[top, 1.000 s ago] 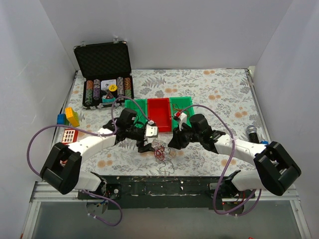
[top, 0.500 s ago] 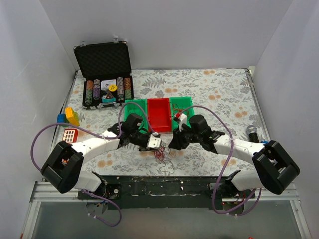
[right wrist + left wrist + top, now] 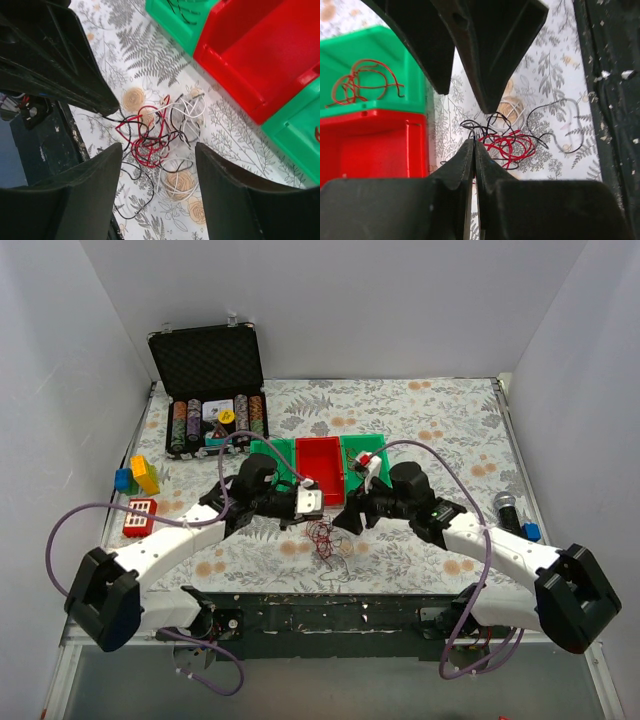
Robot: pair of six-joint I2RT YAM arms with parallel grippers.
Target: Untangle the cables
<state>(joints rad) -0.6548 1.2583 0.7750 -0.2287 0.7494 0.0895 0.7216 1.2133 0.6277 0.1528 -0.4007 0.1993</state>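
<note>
The cables [image 3: 322, 537] are a small tangle of red, black and white wires on the floral cloth, just in front of the bins. My left gripper [image 3: 474, 143] is shut, its tips pinching a black strand at the tangle's near edge [image 3: 500, 142]. In the top view it [image 3: 309, 508] sits just left of the tangle. My right gripper [image 3: 159, 150] is open and hovers over the tangle [image 3: 160, 132], which shows between its fingers [image 3: 100, 185]. In the top view it [image 3: 350, 520] stands at the tangle's right.
Three bins stand behind the tangle: a green one [image 3: 270, 454] holding a black wire [image 3: 182, 10], a red one [image 3: 320, 468], and a green one [image 3: 364, 447] holding a red coil [image 3: 362, 82]. A poker-chip case [image 3: 208, 390] is back left, toy blocks [image 3: 140, 475] left, a black microphone [image 3: 507, 508] right.
My left gripper has shut and risen, drawing a strand up from the tangle. My right gripper has opened over the tangle. The tangle has shifted slightly towards the bins.
</note>
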